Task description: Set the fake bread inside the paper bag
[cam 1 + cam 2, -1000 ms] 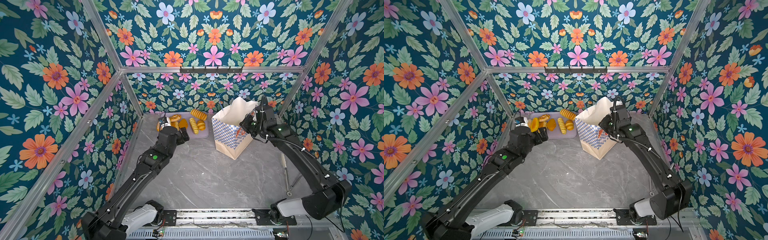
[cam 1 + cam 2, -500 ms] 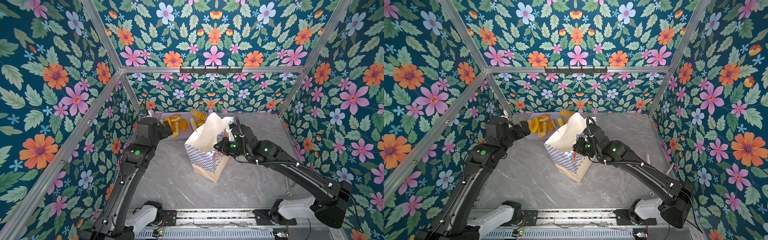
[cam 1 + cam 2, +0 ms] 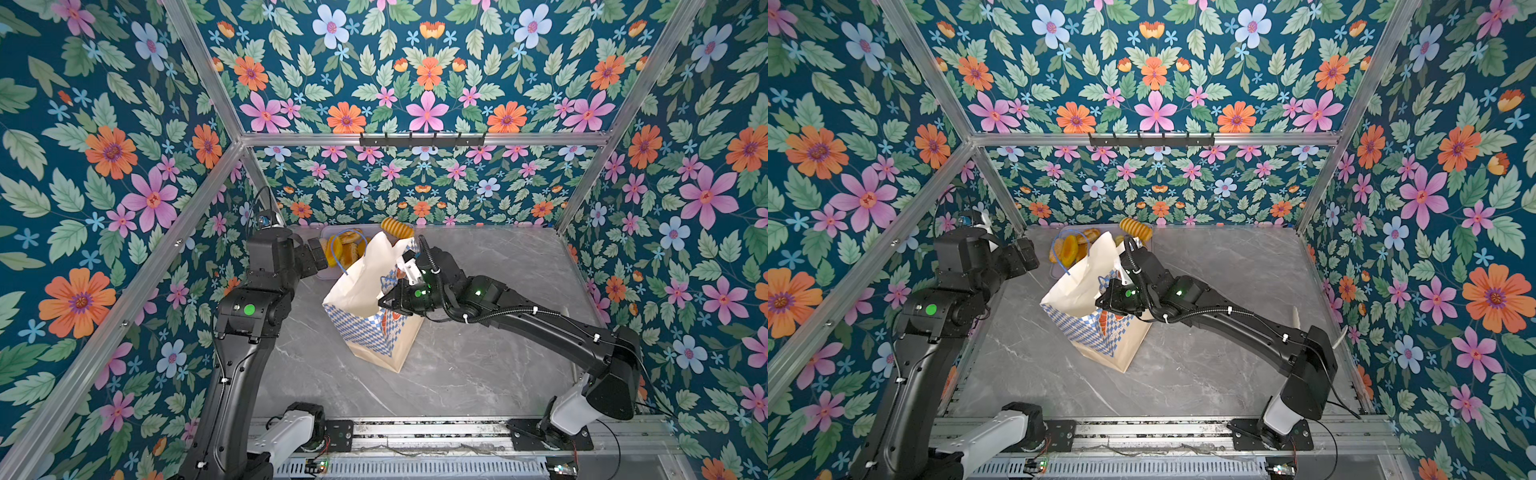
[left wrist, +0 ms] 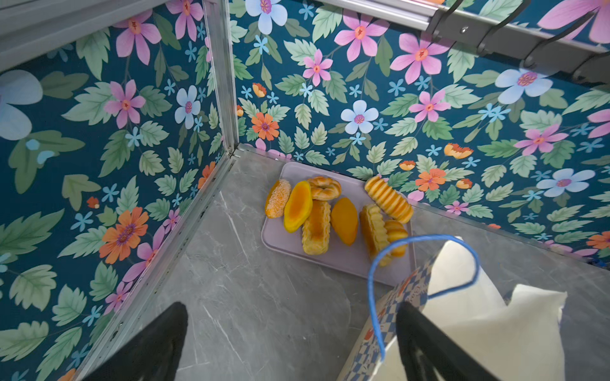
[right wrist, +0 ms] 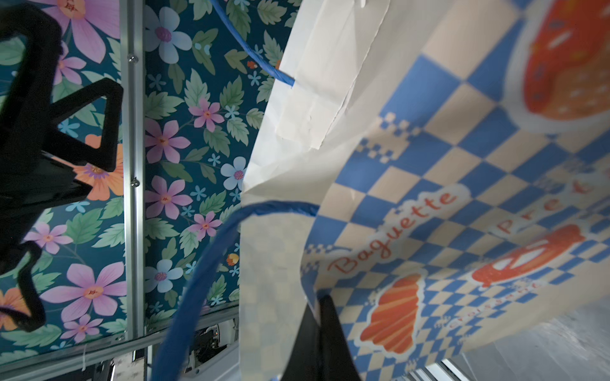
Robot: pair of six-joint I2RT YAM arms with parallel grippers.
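Over the tabletop (image 3: 478, 365), pinching the paper bag (image 3: 361, 332) rim with right jaws, holding left jaws wide open near fake bread (image 4: 317, 227).

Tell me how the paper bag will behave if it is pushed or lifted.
Probably floppy: the paper bag creases at the rim where the right gripper pinches it. Likely light and easily tipped: it stands tall on a narrow base, and the fake bread lies on the tray.

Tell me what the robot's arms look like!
The left arm and right arm are black, with white bases and glowing green dots. A black cable with white ties runs along the right one. The left gripper has pointed black fingers.
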